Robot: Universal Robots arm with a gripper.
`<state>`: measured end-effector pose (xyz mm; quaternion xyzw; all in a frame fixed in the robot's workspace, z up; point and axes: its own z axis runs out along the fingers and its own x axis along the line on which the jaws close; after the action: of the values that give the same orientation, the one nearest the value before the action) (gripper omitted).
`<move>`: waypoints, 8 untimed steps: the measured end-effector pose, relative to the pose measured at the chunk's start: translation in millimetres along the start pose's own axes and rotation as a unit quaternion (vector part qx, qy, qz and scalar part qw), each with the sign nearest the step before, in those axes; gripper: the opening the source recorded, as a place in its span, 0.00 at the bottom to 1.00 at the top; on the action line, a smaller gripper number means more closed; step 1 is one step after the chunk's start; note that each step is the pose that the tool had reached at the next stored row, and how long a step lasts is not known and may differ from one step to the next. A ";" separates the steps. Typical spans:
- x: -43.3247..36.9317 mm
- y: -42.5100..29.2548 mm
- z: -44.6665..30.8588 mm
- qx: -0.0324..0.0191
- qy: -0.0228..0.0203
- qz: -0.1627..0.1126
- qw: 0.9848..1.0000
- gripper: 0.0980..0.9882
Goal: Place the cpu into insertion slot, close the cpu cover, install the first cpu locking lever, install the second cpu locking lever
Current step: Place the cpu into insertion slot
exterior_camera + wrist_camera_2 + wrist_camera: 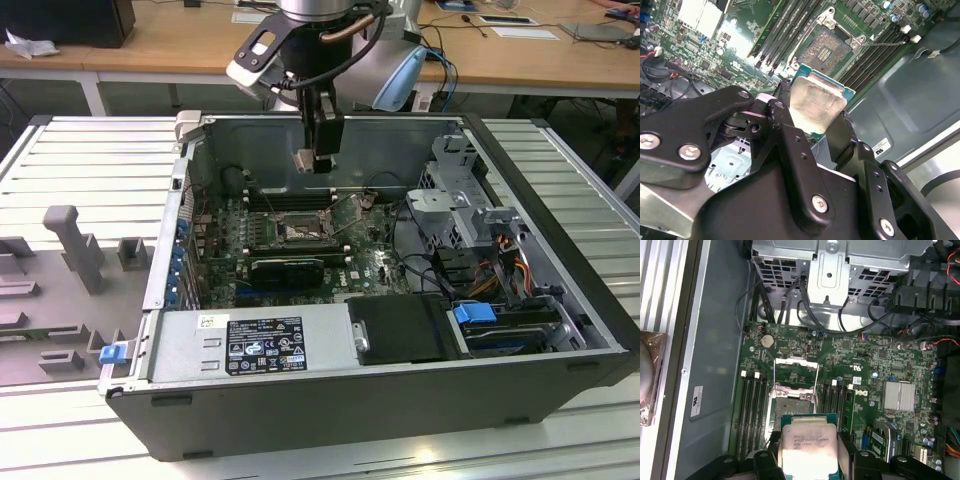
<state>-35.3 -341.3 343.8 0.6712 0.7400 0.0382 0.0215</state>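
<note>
Gripper (815, 114) fingers are closed partway onto two opposite edges of the cpu (817, 102), pinching the pale square chip between the black pads so its metal lid faces both wrist cameras; nothing else is in the grasp. In the exterior view the gripper (322, 162) hangs inside the open computer case (560, 230), well above the green circuit board (865, 355) and clear of it, so the chip is carried in the air and not yet seated. The insertion slot (791, 405) lies below the fingertips and a little beyond the chip's free edge, the edge pointing away from the wrist: in the first wrist view the cpu (807, 442) overlaps only the nearest strip of the socket, and in the second wrist view the insertion slot (827, 50) sits wholly past the chip, apart from it. The gap to close therefore looks like a short shift outward from the wrist plus a descent. The chip's sides appear roughly parallel to the socket's rim in both wrist views, so little or no twist seems needed, though which corner matches which cannot be told. The cpu cover (796, 371) is swung open on the socket's far side from the gripper, leaving the socket uncovered. Long black memory slots (752, 405) flank the socket on either side of the fingers' line.
</note>
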 end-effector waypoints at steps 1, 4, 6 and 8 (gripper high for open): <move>0.0 0.0 0.1 0.000 0.000 0.002 1.000 0.48; 0.0 0.0 0.4 0.000 -0.001 0.012 1.000 0.48; 0.0 0.0 0.5 0.000 -0.001 0.017 1.000 0.48; 0.0 -0.1 0.7 0.000 -0.002 0.023 1.000 0.48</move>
<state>-35.3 -341.3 343.1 0.6880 0.7244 0.0377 0.0224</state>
